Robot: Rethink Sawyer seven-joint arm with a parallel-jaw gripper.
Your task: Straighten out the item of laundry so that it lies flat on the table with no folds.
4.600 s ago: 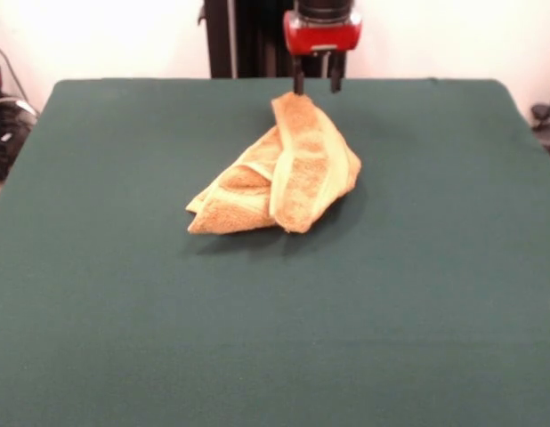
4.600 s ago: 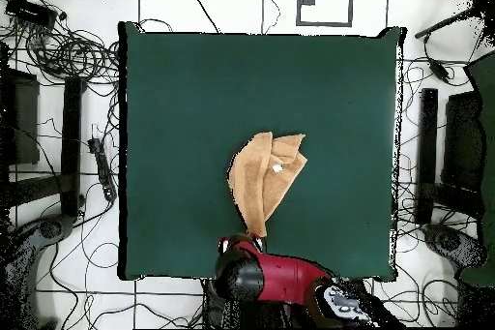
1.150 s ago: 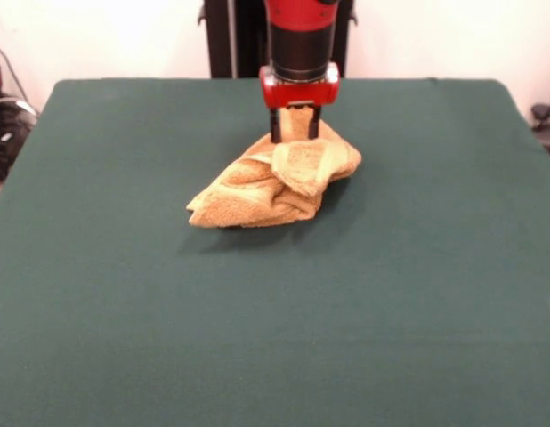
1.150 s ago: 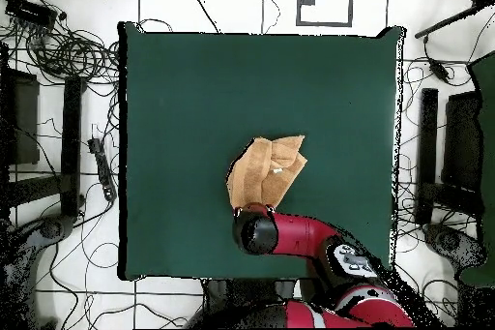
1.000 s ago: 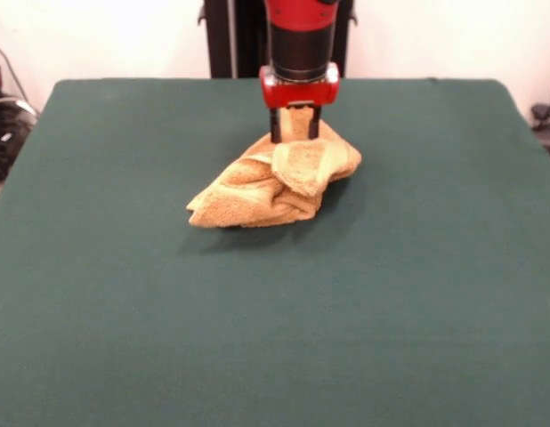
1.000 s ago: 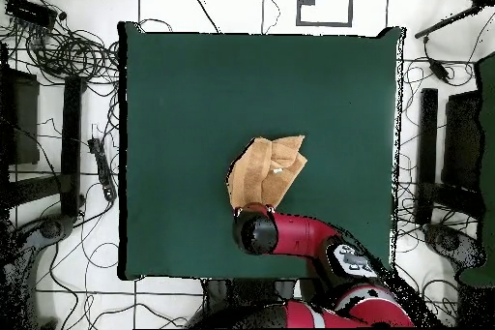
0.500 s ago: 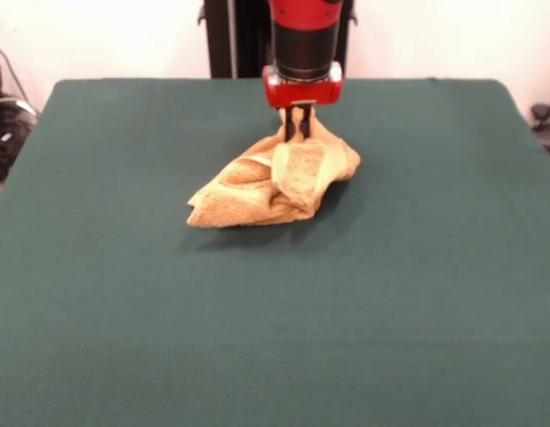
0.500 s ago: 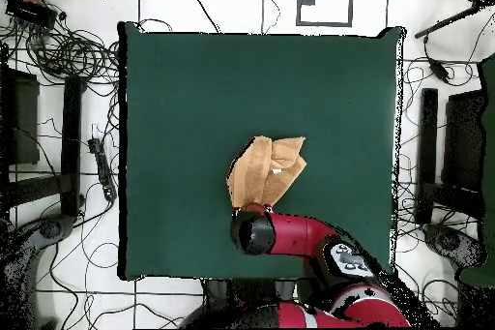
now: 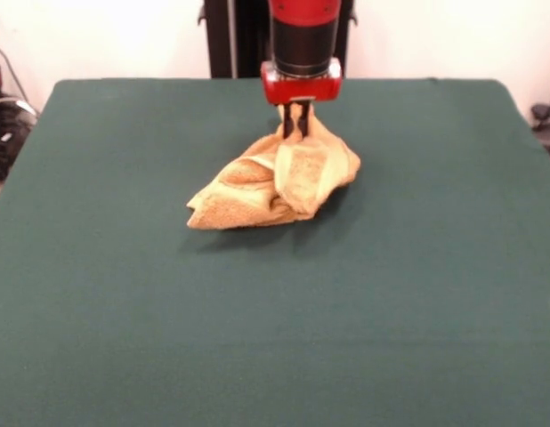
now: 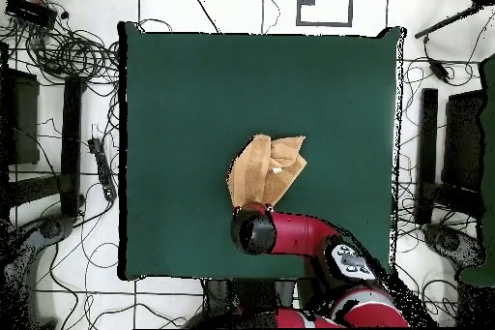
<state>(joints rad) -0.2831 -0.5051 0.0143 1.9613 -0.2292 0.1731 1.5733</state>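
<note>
Towel (image 9: 273,185) sits crumpled a little past the desk's centre, toward 12 o'clock in the front view. Several folds are stacked, with one flap doubled over at its 3 o'clock side. Its peak at 12 o'clock is drawn up into the gripper (image 9: 296,126), whose fingers stand narrow and pinched on that raised point of cloth. The rest of the towel rests on the desk (image 9: 124,311).

Risks, as judged from here:
- The pinch looks to take only a small tip of terry. A quick lift could let it slip out and drop the heap unchanged.
- If more than one layer is caught, lifting would carry the folds along rather than shake them open.
- A drag toward 12 o'clock has little desk left on that side, so the towel could end up over the edge.

Hard to make out:
- In the overhead view the arm (image 10: 290,236) covers the grasp point entirely, so only the towel's body (image 10: 261,176) shows.
- How many layers sit between the fingers cannot be told.
- A pale speck shows on the towel from above, possibly a tag.
- The underside folds are hidden.
</note>
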